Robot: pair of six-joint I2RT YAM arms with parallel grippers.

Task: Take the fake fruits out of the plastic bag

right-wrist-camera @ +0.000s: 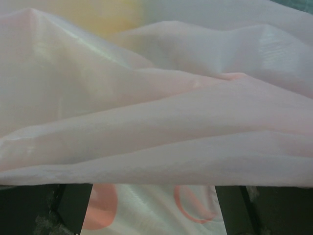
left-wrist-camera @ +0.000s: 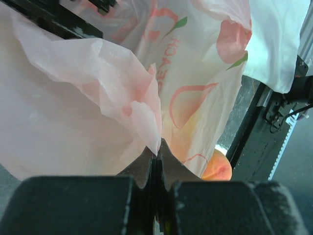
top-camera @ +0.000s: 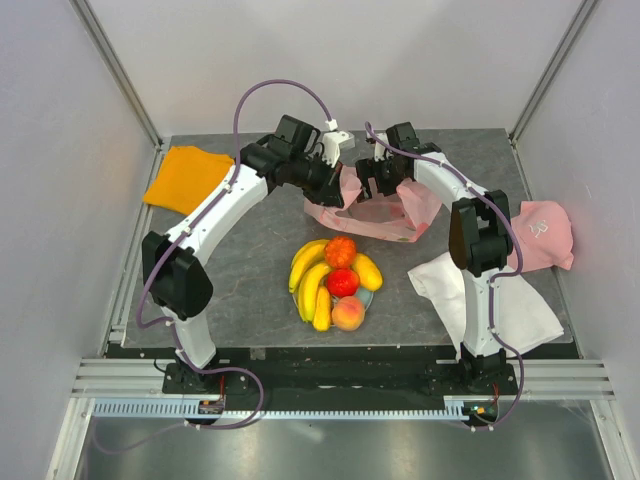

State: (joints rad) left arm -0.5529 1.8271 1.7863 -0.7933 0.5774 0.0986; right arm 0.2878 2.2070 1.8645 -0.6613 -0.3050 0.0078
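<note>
The fake fruits (top-camera: 338,282) lie heaped on the table's middle, outside the bag: a yellow banana bunch (top-camera: 308,280), an orange piece (top-camera: 340,250), a red one (top-camera: 343,282), a peach one (top-camera: 348,314) and a yellow one (top-camera: 368,270). Behind them the pink plastic bag (top-camera: 375,215) sags between both grippers. My left gripper (top-camera: 335,190) is shut on a fold of the bag (left-wrist-camera: 157,149); the peach fruit (left-wrist-camera: 217,166) shows past it. My right gripper (right-wrist-camera: 154,191) stands open, its fingers (right-wrist-camera: 73,208) wide apart, with bag film (right-wrist-camera: 156,122) draped over them.
An orange cloth (top-camera: 187,177) lies at the back left. A white cloth (top-camera: 485,295) covers the near right, with a pink cap (top-camera: 545,232) beyond it. Frame posts and white walls close in the table on three sides.
</note>
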